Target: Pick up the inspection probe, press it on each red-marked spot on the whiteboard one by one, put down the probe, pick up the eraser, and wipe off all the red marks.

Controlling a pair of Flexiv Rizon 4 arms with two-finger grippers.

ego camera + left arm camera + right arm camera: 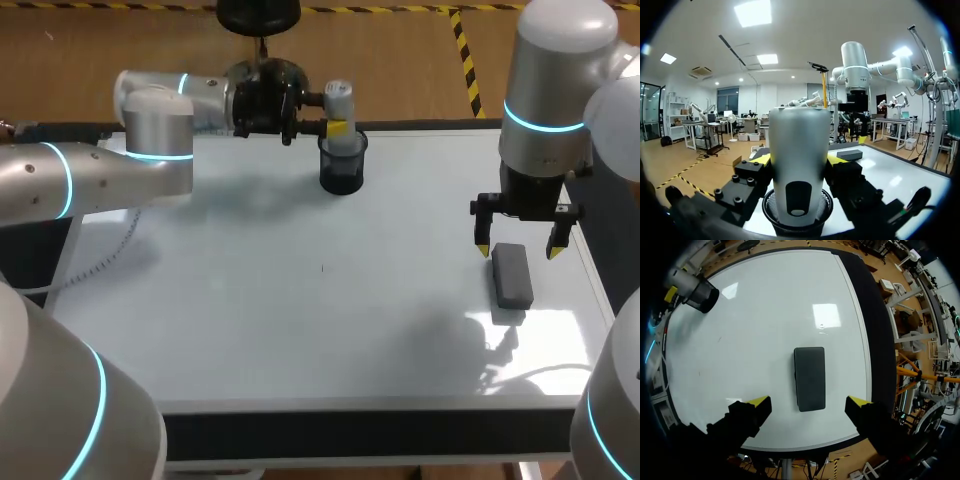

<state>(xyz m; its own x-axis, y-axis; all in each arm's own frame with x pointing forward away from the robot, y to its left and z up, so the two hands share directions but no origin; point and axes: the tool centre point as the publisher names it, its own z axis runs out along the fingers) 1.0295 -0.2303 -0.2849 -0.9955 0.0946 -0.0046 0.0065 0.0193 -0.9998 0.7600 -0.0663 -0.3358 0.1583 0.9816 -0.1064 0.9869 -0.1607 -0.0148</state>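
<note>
The inspection probe (339,100), a grey-white cylinder, stands upright in a black mesh cup (342,170) at the back of the whiteboard (300,330). My left gripper (337,126) comes in sideways and is shut on the probe. In the left wrist view the probe (799,160) fills the gap between both yellow-tipped fingers (762,159), with the cup (771,216) below. The dark grey eraser (512,275) lies flat near the right edge. My right gripper (518,250) hangs open just above its far end. In the right wrist view the eraser (810,371) lies below the open right gripper (809,401).
The board shows one tiny dark speck (322,268) near its middle; I see no red marks on it. The board's black frame (350,432) runs along the front edge. My left arm (150,130) stretches across the back left.
</note>
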